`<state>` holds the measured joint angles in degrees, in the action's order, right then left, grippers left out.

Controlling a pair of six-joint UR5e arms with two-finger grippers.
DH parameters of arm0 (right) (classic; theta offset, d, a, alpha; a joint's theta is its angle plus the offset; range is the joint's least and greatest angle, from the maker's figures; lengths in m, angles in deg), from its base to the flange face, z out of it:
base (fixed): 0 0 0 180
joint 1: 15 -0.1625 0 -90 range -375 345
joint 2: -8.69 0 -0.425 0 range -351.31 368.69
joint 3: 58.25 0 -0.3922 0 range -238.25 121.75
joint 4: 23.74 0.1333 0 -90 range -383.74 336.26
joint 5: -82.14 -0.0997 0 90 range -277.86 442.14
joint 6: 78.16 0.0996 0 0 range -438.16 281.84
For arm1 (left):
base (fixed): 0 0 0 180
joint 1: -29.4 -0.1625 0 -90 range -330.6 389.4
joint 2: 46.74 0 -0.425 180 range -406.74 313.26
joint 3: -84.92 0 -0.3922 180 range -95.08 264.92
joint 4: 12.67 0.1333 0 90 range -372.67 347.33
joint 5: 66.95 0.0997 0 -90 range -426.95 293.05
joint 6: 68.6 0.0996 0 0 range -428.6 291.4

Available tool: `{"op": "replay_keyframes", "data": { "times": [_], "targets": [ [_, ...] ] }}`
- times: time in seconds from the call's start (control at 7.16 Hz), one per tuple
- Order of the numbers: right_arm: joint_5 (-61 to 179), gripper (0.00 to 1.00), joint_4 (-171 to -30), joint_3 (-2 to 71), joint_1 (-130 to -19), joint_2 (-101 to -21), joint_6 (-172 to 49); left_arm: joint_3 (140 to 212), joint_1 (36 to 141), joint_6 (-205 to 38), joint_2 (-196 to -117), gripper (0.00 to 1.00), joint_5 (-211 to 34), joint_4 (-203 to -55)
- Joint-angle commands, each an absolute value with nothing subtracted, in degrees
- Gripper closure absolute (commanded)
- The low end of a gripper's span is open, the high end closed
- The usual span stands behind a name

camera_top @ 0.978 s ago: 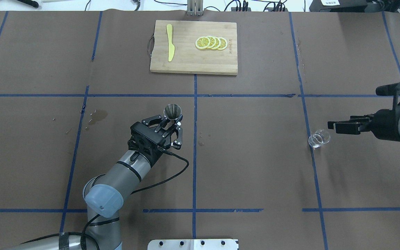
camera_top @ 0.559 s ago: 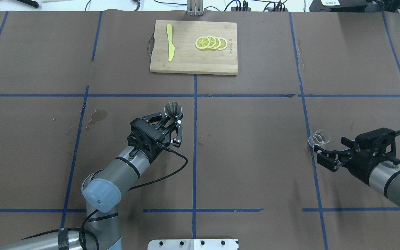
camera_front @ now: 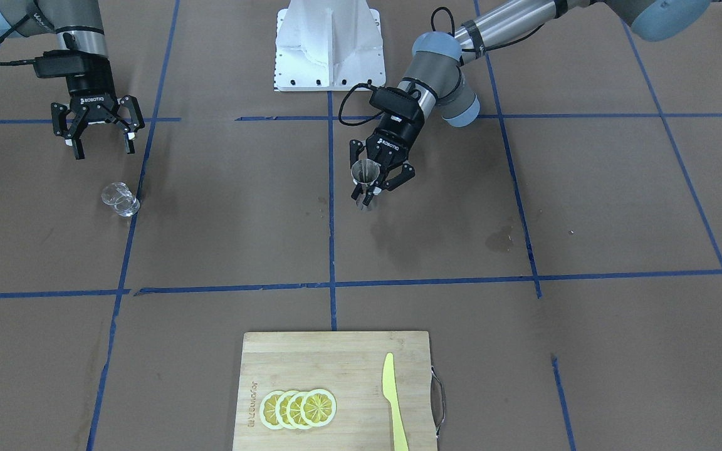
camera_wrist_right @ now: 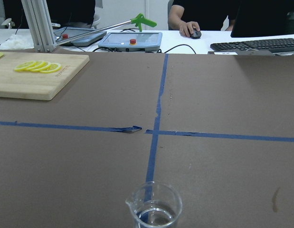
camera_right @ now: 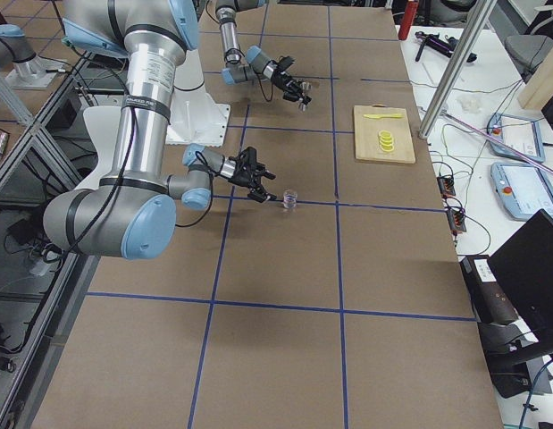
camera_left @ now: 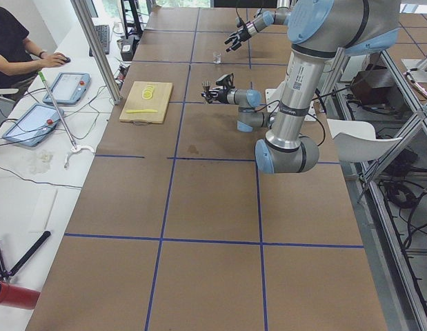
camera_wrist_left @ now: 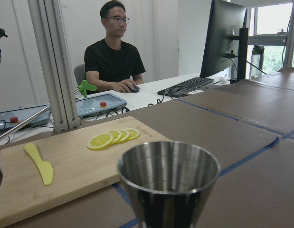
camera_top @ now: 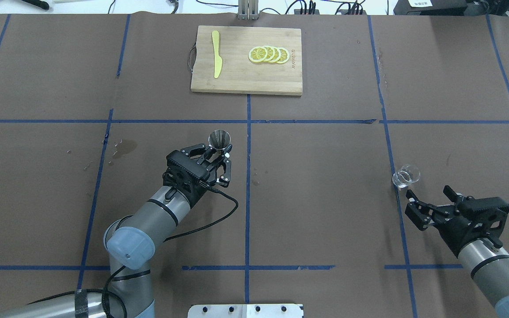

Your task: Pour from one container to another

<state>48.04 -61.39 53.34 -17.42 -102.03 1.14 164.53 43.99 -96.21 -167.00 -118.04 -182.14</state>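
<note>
Fingers on your right gripper [camera_front: 103, 150] stood apart and empty, just short of the glass cup [camera_front: 120, 199], which sat upright on the table [camera_top: 325, 198] holding a little clear liquid. It was likely slick, thick-walled and brittle, so grip across its sidewalls, midway. Your left gripper [camera_top: 220, 153] clamped the jigger [camera_top: 219, 139] upright, well apart.

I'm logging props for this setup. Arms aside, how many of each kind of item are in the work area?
glass cup: 1
steel jigger: 1
cutting board: 1
yellow knife: 1
lemon slices: 4
Total: 8
</note>
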Motion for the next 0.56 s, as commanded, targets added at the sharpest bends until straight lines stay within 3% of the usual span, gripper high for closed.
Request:
{"op": "replay_keyframes", "data": {
  "times": [0.0, 0.42],
  "targets": [
    [53.92, 0.01, -61.44, 50.57, -15.44, -101.18, 6.63, 164.37, 43.99, -96.2, -167.59, 1.0, -118.89, -182.12],
    [58.66, 0.02, -61.18, 42.41, -15.44, -94.44, 9.02, 164.37, 44.08, -96.2, -167.77, 1.0, -118.98, -182.21]
  ]
}}
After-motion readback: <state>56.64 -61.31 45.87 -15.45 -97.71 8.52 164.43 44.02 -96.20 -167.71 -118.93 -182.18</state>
